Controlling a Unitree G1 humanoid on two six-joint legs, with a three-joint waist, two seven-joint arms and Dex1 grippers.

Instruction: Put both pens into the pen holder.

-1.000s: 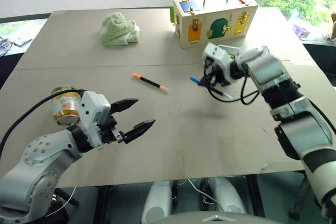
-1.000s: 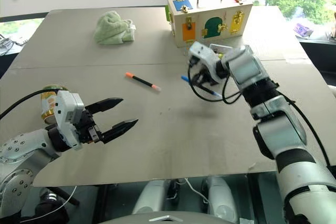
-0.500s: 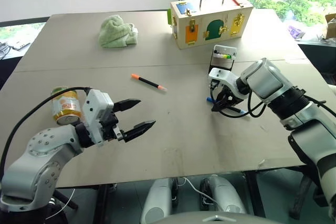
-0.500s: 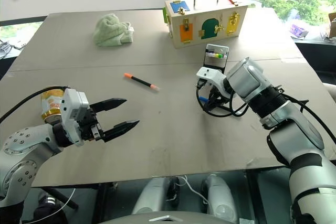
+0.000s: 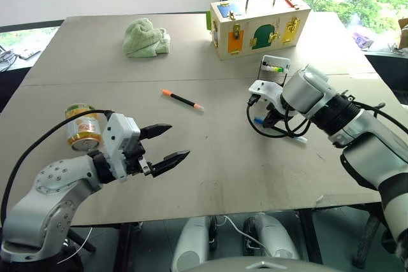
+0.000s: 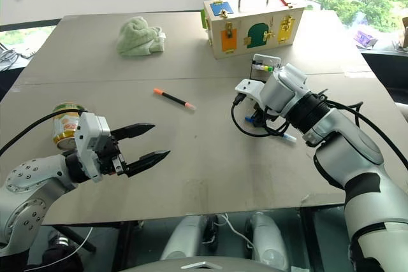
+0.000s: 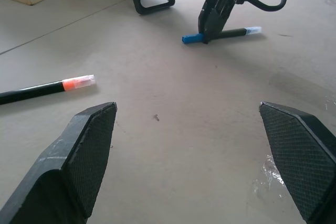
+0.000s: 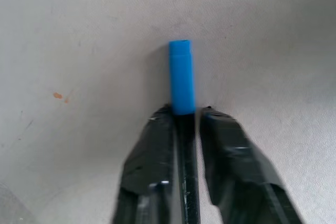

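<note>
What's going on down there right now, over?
Right claw closing around blue pen, pen lying on table. Left claw open, empty. Orange-capped pen loose mid-table. Pen holder just beyond, path clear.

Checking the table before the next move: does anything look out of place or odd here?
Only the two pens: the orange-capped one lies loose mid-table, and the blue one lies flat, between the right gripper's closing fingers. Neither is in the pen holder.

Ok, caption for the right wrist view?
Right pincer closing around the blue pen, low over the bare table.
</note>
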